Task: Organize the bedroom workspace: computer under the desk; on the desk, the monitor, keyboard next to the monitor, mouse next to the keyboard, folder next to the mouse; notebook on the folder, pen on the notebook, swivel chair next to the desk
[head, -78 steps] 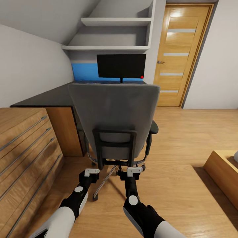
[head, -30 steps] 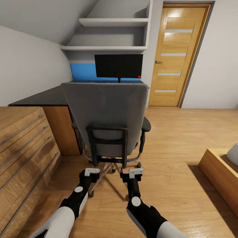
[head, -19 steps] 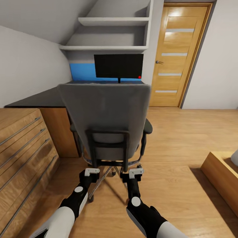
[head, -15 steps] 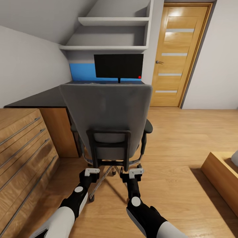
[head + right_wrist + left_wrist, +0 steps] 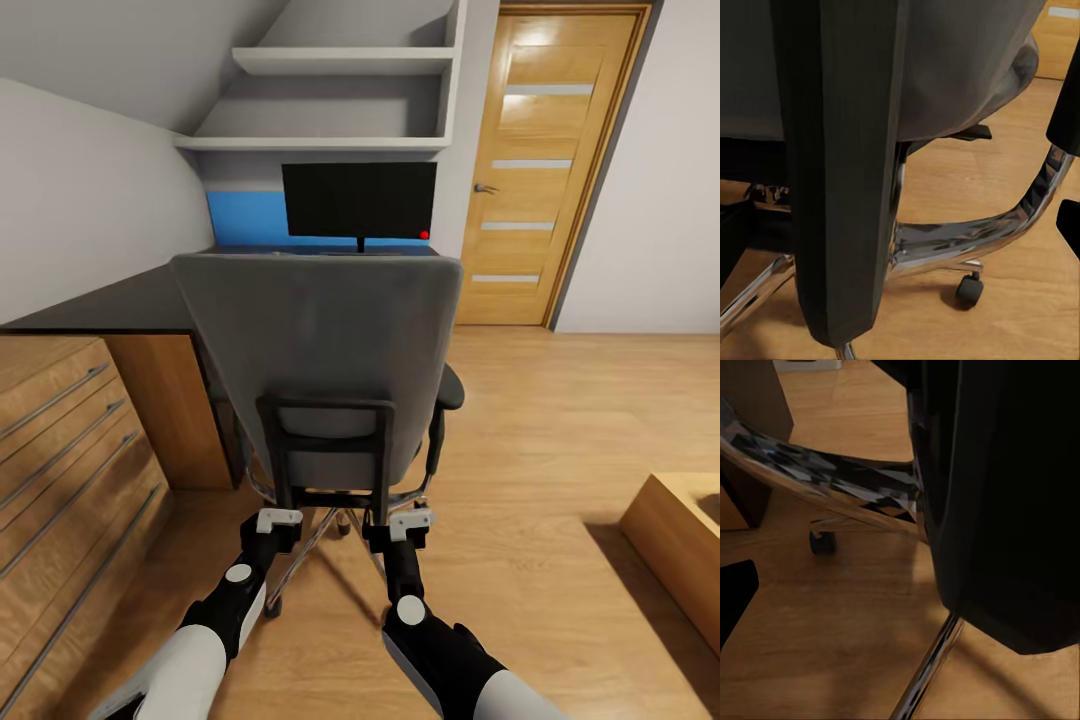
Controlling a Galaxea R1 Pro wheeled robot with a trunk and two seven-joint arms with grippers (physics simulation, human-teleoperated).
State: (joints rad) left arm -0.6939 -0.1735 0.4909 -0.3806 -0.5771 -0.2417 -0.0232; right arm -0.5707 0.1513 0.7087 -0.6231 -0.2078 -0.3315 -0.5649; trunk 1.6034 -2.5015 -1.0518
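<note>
**Both jaws low behind the chair**

I see my left jaws (image 5: 277, 520) and right jaws (image 5: 411, 522) just behind the swivel chair (image 5: 325, 350), near its black back frame; I cannot tell whether they are open or closed. Beyond the chair, further from the jaws, the monitor (image 5: 359, 199) stands on the black surface (image 5: 120, 300).
</note>
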